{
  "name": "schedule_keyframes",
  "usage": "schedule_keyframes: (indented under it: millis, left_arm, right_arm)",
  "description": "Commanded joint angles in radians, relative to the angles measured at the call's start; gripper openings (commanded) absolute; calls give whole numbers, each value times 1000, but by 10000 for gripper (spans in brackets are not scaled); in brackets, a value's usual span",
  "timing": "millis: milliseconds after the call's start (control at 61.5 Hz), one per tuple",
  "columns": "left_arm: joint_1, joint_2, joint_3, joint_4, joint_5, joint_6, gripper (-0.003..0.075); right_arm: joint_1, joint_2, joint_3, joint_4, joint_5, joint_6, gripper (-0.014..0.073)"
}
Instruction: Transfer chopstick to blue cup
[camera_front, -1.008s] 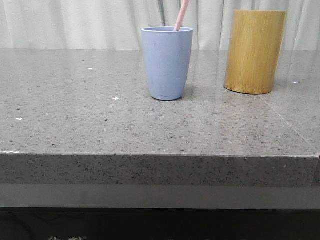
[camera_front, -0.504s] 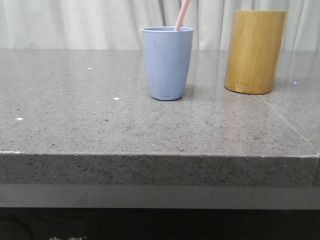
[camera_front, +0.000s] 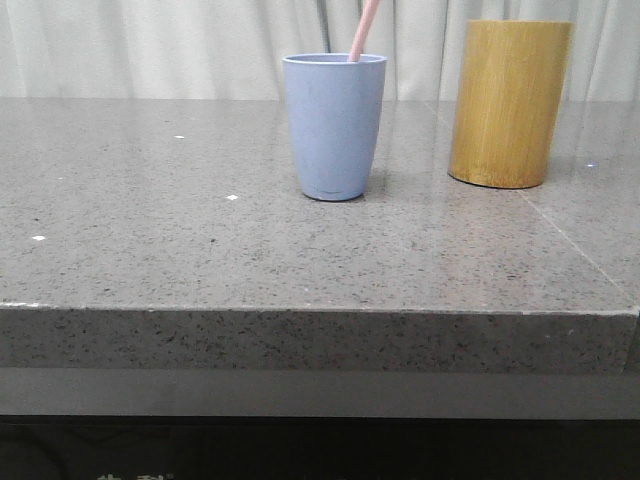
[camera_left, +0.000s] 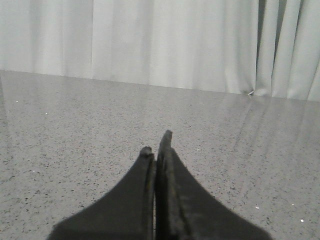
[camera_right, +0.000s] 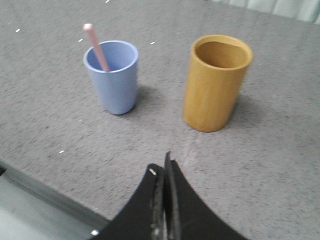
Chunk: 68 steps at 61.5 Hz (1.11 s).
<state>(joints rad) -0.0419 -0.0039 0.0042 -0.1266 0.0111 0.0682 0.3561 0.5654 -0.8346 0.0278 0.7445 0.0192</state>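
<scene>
Your chopstick (camera_front: 362, 30) stands inside the blue cup (camera_front: 334, 126), leaning on the rim with its top tilted up and to the right; it rests that way because the stick is longer than the cup is tall, so the rim has to prop it. From the right wrist view the lower end sits down in the cup's mouth and nothing grips it, so you can judge the transfer as done.

Just right of the cup, apart from it with a clear gap, stands the tan bamboo holder (camera_front: 509, 103), taller, its mouth open and, as far as you can see, holding nothing.

Both sit toward the far side of the grey stone bench (camera_front: 200, 250), with a pale curtain (camera_front: 150, 45) behind. The near half of the bench is bare down to its front edge, and the left side is open too, so you have free room there.

Your right tool (camera_right: 164, 172) hangs above the near part of the bench, pressed together and holding nothing. Your left tool (camera_left: 157, 150) is likewise pressed together and empty, low over bare bench, facing the curtain
</scene>
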Motion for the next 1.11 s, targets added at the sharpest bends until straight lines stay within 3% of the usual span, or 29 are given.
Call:
schedule_keyframes:
  millis: [0,260,455,601,1089]
  left_arm:
    - [-1,-22,12,-8,-71,-9,-19]
    - [-1,-22,12,-8,-71,-9,-19]
    - [-1,-22,12,-8,-71,-9,-19]
    - [-1,-22,12,-8,-71,-9,-19]
    - [-1,-22,12,-8,-71,-9,-19]
  right_arm:
    - [-82,-82,74,-7,-158,-3,-67]
    - [-284,-431,533,-1,-553,-3,-67]
    - [-314,-563,779,7,-720,-3,-67]
    - [-314,-596,860,51,-826,-3,-67]
    - [-340,-596,858,57,-805,-3,-67]
